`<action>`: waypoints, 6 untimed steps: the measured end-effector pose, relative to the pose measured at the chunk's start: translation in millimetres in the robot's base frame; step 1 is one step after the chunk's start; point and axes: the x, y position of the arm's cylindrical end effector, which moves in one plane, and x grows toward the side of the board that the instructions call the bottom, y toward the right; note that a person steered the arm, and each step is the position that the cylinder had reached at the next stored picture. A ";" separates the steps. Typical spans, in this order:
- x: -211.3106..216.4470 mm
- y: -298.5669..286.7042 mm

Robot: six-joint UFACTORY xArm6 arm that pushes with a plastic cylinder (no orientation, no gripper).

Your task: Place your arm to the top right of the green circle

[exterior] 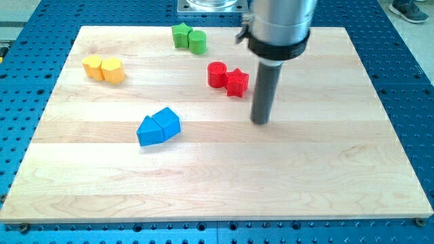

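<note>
The green circle (pixel 197 42) sits near the board's top edge, touching the green star (pixel 180 35) on its left. The arm carries no jaws and holds nothing; its tip (pixel 261 122) rests below and right of the red pair. Risk: a direct run up-left would likely clip the red star (pixel 237 83) and red circle (pixel 217 74). Yellow blocks (pixel 104 68) and blue blocks (pixel 159 127) lie well apart.

Nothing to read here: no text, label, brand, number or sign shows on the wooden board (pixel 217 176), on the coloured blocks lying toward its far edge, on the arm's rod, or on the blue perforated table (pixel 407 68) around the board's edges.
</note>
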 end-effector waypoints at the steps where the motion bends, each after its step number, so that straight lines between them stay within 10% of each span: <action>1: -38.0 60.5; 4: -252.8 94.2; 6: -268.3 35.0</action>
